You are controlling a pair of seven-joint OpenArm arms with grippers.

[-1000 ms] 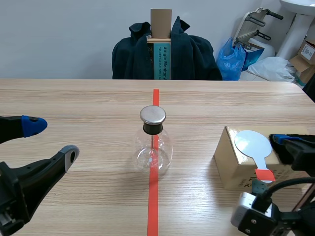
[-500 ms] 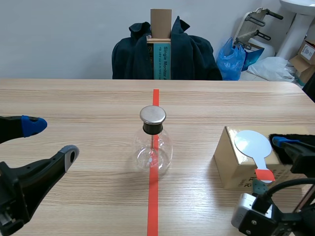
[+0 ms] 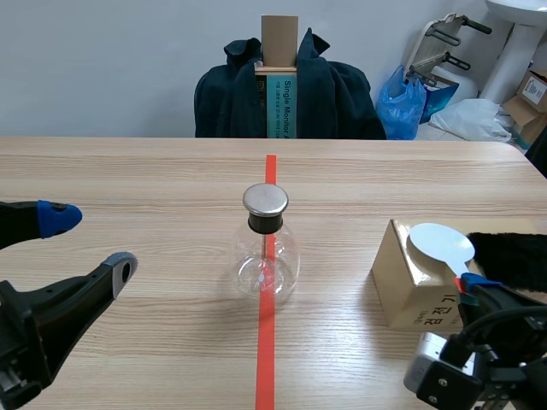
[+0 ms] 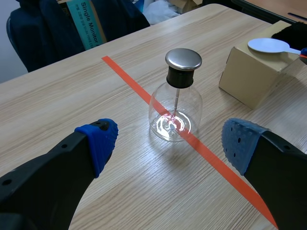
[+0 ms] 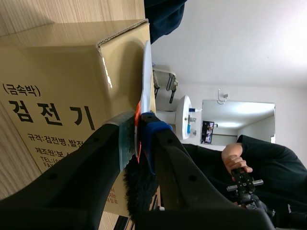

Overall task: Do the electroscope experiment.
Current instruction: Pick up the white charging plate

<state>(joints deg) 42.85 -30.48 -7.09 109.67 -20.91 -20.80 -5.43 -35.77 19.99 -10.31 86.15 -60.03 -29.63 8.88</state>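
We show the right gripper [image 5: 136, 139] clamped on the disc paddle [image 3: 440, 242] by its handle, the electroscope [image 3: 266, 248] and its metal cap [image 3: 266, 199] well apart to its left; the left gripper [image 3: 90, 243] gapes.

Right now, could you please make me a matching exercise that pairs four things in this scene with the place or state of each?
Column one:
1. glass flask
2. white disc paddle
3. left claw
4. black fur

Column two:
A. open, holding nothing
B. on top of the cardboard box, its handle pinched by the right claw
C. stands on the red tape line
D. on top of the cardboard box, on the side away from the flask

Pairs: 1-C, 2-B, 3-A, 4-D.
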